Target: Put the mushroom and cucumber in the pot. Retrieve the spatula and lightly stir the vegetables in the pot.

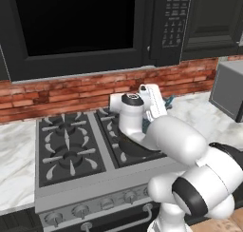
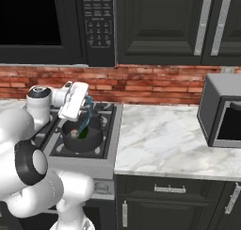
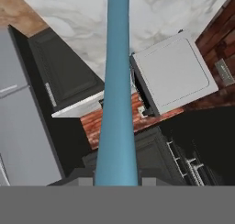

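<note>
Claw (image 2: 87, 103) clamped on spatula (image 3: 117, 90) | blade in pot (image 2: 83, 138) w/ cucumber (image 2: 82, 134)

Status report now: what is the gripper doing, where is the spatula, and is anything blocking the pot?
Gripper shut on spatula, above the stove. Spatula reaches down into pot; something dark green inside, mushroom not made out. Nothing seen blocking.

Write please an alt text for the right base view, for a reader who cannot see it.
The robot's tool holds a light blue spatula down into a dark pot on the stove. To the right lie a marble counter and a grey microwave.
</note>
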Controlling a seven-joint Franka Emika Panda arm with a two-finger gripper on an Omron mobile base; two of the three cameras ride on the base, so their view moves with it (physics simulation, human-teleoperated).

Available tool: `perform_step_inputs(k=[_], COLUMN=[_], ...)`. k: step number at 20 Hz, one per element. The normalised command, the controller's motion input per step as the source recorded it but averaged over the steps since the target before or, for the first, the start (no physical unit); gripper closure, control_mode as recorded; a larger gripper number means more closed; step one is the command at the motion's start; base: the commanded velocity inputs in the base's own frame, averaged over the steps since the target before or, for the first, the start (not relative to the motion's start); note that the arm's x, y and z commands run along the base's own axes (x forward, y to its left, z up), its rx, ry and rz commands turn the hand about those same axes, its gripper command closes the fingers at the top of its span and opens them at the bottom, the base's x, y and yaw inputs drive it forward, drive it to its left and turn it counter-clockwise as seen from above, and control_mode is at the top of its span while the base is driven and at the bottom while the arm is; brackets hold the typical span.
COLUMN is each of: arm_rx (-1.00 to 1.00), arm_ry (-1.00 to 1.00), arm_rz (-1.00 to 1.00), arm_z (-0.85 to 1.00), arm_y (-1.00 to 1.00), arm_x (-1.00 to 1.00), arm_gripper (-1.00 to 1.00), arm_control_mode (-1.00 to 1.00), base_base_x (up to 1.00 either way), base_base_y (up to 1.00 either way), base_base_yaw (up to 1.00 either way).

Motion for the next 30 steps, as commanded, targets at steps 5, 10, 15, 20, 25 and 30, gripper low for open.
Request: perform_step_inputs(k=[5,10,15,20,25,30], arm_rx=[0.04,0.0,0.0,0.0,0.0,-0.01], arm_ry=[-0.02,0.0,-0.02,-0.07,-0.03,0.0], arm_rz=[0.0,0.0,0.0,0.0,0.0,0.0], arm_z=[0.21,-0.14,-0.36,-0.3,-0.28,-0.36], arm_y=[0.12,0.11,0.33,0.16,0.03,0.0], arm_x=[0.0,0.0,0.01,0.09,0.02,0.0], arm_gripper=[1.0,1.0,1.0,1.0,1.0,1.0], arm_control_mode=[-1.0,-1.0,-1.0,-1.0,-1.0,-1.0], base_base_x=[0.0,0.0,0.0,0.0,0.0,0.0], base_base_y=[0.0,0.0,0.0,0.0,0.0,0.0], base_base_yaw=[0.0,0.0,0.0,0.0,0.0,0.0])
